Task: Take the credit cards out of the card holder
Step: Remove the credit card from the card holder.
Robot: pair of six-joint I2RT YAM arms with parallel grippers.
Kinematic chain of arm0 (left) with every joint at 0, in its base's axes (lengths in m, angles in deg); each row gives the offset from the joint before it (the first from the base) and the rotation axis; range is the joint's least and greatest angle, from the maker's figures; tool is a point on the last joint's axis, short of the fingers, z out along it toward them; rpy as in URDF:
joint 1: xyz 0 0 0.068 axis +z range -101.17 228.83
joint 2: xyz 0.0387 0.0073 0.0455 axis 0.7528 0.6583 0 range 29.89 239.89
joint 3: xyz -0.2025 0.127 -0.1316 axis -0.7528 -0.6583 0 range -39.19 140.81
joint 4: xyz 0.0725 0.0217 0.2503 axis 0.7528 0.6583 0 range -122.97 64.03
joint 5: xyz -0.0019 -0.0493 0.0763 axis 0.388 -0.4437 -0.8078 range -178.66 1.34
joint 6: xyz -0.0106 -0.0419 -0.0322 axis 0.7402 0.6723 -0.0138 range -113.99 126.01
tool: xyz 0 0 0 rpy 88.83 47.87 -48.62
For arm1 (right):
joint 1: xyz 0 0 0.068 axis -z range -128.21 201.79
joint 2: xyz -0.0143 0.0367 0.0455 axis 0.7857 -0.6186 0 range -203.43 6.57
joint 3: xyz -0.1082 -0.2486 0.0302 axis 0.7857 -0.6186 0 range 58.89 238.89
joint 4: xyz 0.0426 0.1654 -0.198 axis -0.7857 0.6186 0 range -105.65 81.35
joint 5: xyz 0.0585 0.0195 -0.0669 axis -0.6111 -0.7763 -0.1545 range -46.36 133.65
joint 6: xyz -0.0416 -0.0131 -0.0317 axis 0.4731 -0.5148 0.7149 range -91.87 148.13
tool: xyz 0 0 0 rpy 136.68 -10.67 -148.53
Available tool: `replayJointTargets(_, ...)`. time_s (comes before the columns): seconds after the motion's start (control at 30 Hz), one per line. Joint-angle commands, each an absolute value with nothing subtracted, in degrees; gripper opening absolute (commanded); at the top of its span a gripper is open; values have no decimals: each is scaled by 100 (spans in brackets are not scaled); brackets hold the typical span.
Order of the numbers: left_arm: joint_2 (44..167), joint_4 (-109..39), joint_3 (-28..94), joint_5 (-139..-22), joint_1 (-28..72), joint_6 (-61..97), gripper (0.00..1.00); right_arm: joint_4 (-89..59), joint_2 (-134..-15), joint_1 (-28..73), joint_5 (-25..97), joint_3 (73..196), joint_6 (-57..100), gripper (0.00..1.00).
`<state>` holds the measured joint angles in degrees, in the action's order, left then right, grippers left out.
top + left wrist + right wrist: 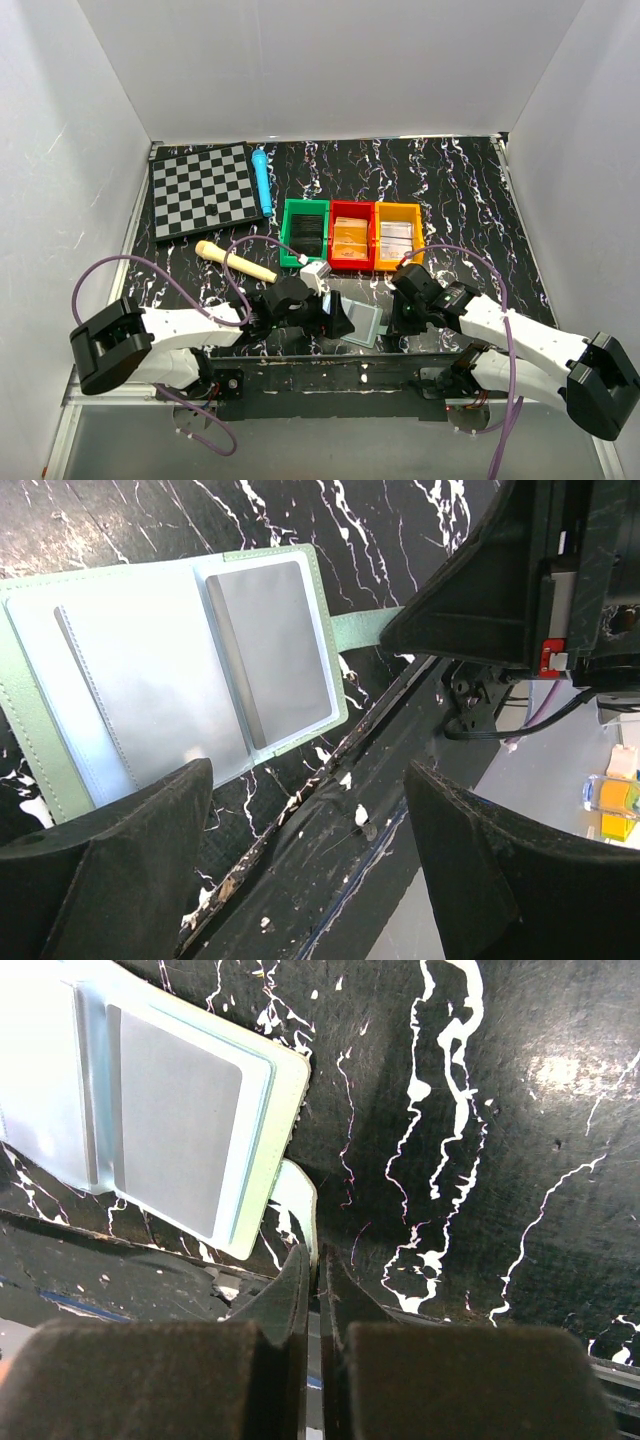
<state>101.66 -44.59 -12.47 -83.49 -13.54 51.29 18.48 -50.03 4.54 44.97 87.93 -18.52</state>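
Two right fingers clamp the card holder tab, tip hidden.

A flat black tabletop with white marble-like veining is enclosed on three sides by plain white matte panels. A back wall is set along the tabletop's far edge, a left wall along its left edge and a right wall along its right edge. A thin silver metal strip is seen between the tabletop and the left wall. Below the tabletop's near edge, a smooth grey surface is visible. The walls are evenly lit, and a soft pale sheen is cast on the tabletop.
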Motion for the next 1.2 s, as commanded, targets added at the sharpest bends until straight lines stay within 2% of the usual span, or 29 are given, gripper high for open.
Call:
replayJointTargets(0.0,10293,-4213,-931,-8224,-1366,5154,78,1749,-4950,477,4549,8842,-1880,1)
replayJointTargets(0.27,10020,-3711,-1098,-8998,-1296,5488,88,1731,-4933,485,4575,8860,-1845,1)
replayJointTargets(0.83,10618,-3701,-826,-8866,-1287,5304,87,1705,-4924,494,4488,8877,-1810,1)
replayJointTargets(1.17,10996,-4071,-694,-8225,-1287,5119,85,1670,-4985,494,4426,8904,-1810,1)
